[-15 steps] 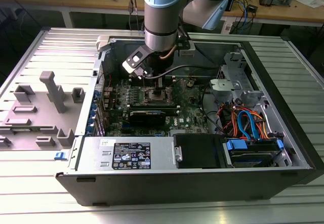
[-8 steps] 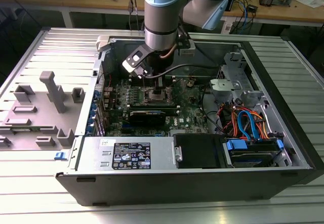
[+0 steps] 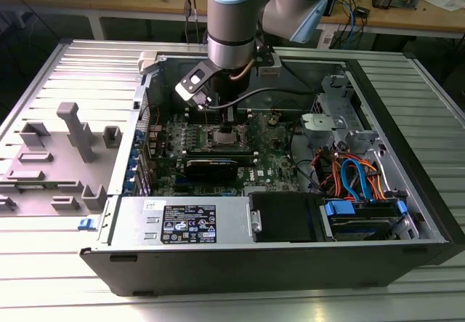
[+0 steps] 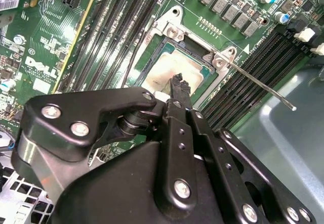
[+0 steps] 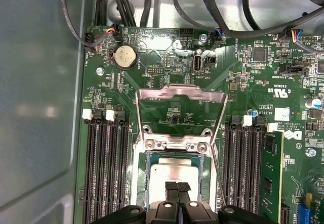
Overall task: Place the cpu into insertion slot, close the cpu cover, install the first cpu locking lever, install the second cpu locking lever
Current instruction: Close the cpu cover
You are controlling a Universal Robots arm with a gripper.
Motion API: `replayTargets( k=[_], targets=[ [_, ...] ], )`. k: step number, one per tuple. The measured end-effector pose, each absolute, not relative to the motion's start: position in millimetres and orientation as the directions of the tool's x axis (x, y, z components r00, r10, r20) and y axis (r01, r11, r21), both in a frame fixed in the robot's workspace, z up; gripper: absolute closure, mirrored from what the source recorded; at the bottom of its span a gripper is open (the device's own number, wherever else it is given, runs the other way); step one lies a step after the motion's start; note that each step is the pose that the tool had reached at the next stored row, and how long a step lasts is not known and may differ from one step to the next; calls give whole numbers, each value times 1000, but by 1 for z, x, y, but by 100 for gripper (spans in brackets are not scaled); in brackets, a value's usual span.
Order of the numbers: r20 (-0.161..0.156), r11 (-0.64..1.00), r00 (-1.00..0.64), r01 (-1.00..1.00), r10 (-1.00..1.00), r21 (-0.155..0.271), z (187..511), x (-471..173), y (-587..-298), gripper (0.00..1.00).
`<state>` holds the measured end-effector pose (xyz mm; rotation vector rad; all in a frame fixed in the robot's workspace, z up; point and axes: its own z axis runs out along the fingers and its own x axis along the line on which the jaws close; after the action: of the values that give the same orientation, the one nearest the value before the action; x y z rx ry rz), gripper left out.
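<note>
The cpu (image 5: 174, 171) lies flat in the insertion slot (image 5: 149, 158) on the green motherboard, its dull silver top (image 4: 163, 70) facing up. The cpu cover (image 5: 179, 89), a thin silver frame with a cut-out centre, stands swung back from the slot, open. A thin locking lever (image 5: 218, 176) runs along one side of the slot and sticks out as a long rod (image 4: 258, 85). My gripper (image 5: 177, 186) is shut with nothing between its fingers, its tips (image 4: 178, 80) directly over the cpu's edge. In the exterior view the gripper (image 3: 224, 118) hangs inside the open computer case.
Black RAM slots (image 5: 106, 168) flank the socket, with a fitted memory stick (image 5: 271, 173) on one side. Cables (image 5: 212, 11) cross behind the board, near a coin battery (image 5: 124, 56). The case holds a power supply (image 3: 189, 224) and a cabled drive bay (image 3: 349, 217). Grey fixtures (image 3: 73, 129) stand at the exterior view's left.
</note>
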<state>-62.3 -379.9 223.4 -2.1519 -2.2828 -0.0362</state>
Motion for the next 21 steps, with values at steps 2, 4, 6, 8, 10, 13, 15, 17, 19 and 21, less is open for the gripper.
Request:
replayTargets(
  k=[2,4,6,8,10,13,15,17,19,21],
  targets=[
    [19,59,-59,998,998,14,227,-62,-380,89],
    [19,59,-59,998,998,14,227,-62,-380,89],
    [19,59,-59,998,998,14,227,-62,-380,89],
    [19,59,-59,998,998,14,228,-62,-380,89],
    [18,59,-59,998,998,14,228,-62,-380,89],
    [19,59,-59,998,998,14,231,-62,-380,89],
    [19,59,-59,998,998,14,235,-62,-380,89],
    [19,59,-59,998,998,14,238,-62,-380,89],
    [19,59,-59,998,998,14,241,-62,-380,89],
    [19,59,-59,998,998,14,243,-62,-380,89]
  ],
)
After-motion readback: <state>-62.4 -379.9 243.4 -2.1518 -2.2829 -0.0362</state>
